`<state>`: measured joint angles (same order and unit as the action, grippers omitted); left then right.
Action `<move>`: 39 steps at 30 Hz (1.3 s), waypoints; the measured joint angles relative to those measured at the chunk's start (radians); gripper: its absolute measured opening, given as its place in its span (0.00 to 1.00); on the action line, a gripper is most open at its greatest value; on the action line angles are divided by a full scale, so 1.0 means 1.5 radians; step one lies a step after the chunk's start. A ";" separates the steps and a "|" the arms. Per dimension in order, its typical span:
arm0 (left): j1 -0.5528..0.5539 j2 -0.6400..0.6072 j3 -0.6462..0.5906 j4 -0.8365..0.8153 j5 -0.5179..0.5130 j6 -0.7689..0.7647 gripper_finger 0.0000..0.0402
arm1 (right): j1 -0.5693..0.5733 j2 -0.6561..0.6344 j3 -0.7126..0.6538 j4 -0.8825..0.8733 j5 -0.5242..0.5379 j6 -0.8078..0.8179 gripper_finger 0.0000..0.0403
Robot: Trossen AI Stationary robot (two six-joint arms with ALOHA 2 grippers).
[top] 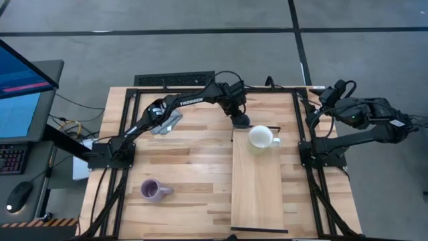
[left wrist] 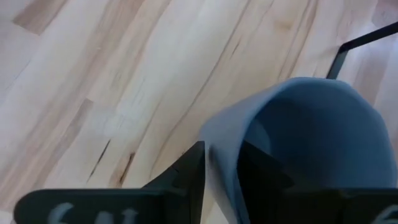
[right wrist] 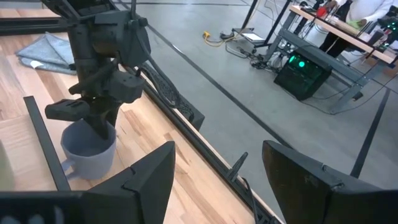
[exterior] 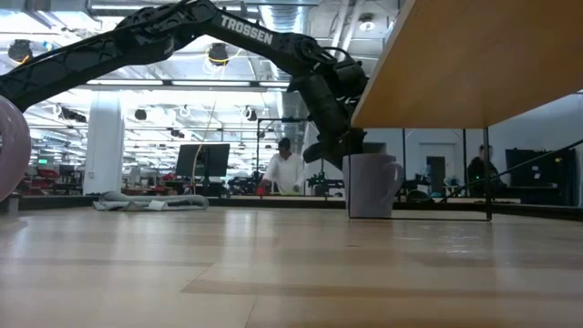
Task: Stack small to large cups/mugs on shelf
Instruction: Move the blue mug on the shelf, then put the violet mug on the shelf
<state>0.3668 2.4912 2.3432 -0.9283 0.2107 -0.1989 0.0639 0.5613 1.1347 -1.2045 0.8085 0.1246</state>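
Observation:
My left gripper (top: 239, 120) reaches to the table's far middle and is shut on the slate blue mug (right wrist: 90, 152), which stands just beyond the shelf's far end beside its thin dark frame (right wrist: 43, 140). The cream-white mug (top: 262, 137) stands upright on the far part of the pale wooden shelf (top: 257, 191). The lavender mug (top: 154, 190) stands upright on the tabletop near the left front. My right gripper (right wrist: 217, 180) is open, held over the table's far right edge, touching nothing. My left gripper pinches the blue mug's wall at the rim (left wrist: 217, 146), one finger (left wrist: 264, 171) inside the mug and one finger (left wrist: 186, 168) outside. The fingers come from above, pointing down. The mug is upright, and in the low view its base (exterior: 369, 214) appears to rest on the tabletop.
A grey folded cloth (top: 167, 124) lies on the far left part of the table under the left arm. The shelf stands raised above the tabletop on its dark frame. A monitor and keyboard sit off the table's left. People show in the room behind.

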 joint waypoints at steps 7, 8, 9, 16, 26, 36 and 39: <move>0.000 0.000 0.000 0.002 0.002 -0.006 0.20 | 0.000 0.000 0.000 0.000 0.000 0.000 0.66; 0.000 0.000 0.000 0.002 0.003 -0.009 0.20 | 0.000 0.000 0.000 0.000 0.000 0.000 0.66; 0.000 0.000 0.000 0.002 0.003 -0.008 0.20 | 0.000 0.000 0.000 0.000 0.000 0.000 0.66; 0.003 -0.001 0.000 0.006 0.031 -0.009 0.20 | 0.000 0.000 0.000 0.000 0.000 0.000 0.66; 0.002 -0.002 0.000 0.027 0.051 -0.009 0.21 | 0.000 0.000 0.000 0.000 0.000 0.000 0.66; 0.002 -0.002 0.000 0.016 0.065 -0.014 0.34 | 0.000 0.000 0.000 -0.003 0.000 0.007 0.66; 0.003 -0.002 0.000 0.014 0.065 -0.010 0.39 | 0.000 0.000 0.000 -0.005 0.000 0.007 0.66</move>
<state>0.3714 2.4882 2.3432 -0.9067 0.3077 -0.2146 0.0635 0.5617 1.1347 -1.2116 0.8085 0.1349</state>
